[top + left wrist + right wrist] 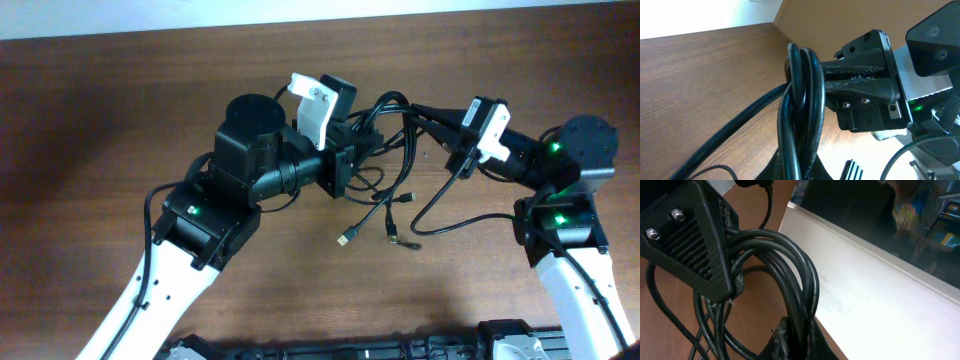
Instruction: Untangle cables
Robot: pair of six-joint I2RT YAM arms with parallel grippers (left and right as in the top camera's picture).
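The cables (409, 150) are thin, black and flexible: several strands looped together in one tangled bundle. The upper loops of the bundle are raised off the table (120, 110), clamped by the left gripper (378, 135) and the right gripper (420, 110) at points close together. In the wrist views the clamped strands bend in tight arcs, pressed side by side. The loose ends hang in the air above the tabletop and end in small plugs (346, 238). The strand (460, 226) curving off to the right is the right arm's own cable.

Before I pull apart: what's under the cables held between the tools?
Loose plug-tipped cable ends hang in the air below. How the strands cross inside the left tool and right tool is covered.
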